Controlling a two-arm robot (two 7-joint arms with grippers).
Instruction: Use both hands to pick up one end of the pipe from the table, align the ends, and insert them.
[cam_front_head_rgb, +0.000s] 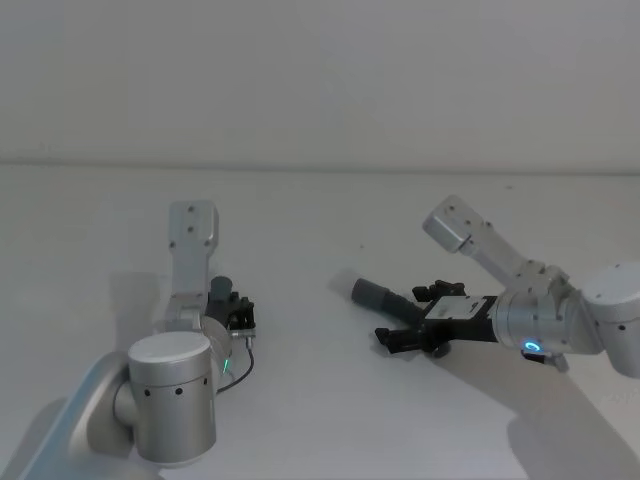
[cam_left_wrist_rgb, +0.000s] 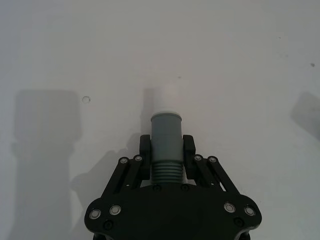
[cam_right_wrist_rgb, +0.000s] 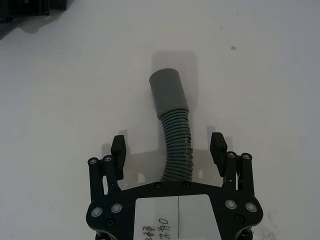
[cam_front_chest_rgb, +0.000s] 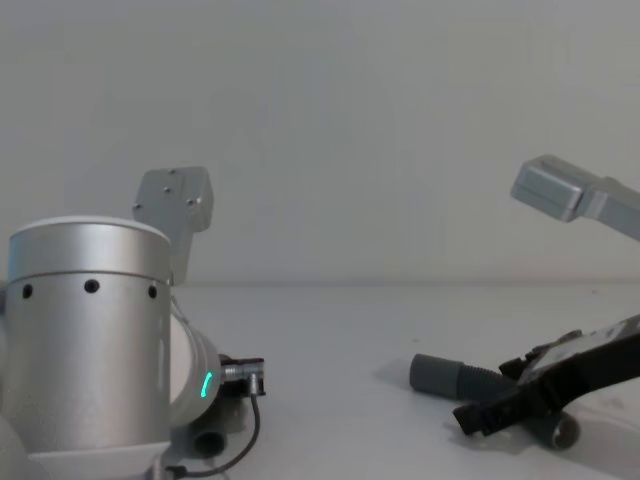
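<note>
On the table, gaping right hand straddles hose, cuff pointing left; left hand clamps tube.

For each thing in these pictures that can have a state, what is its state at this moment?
left gripper: shut on the short tube.
short tube: held, whitish tip pointing away from the gripper, not joined to anything.
right gripper: open, fingers on either side of the long hose, not touching it.
long hose: lying bent on the table, not gripped.
</note>
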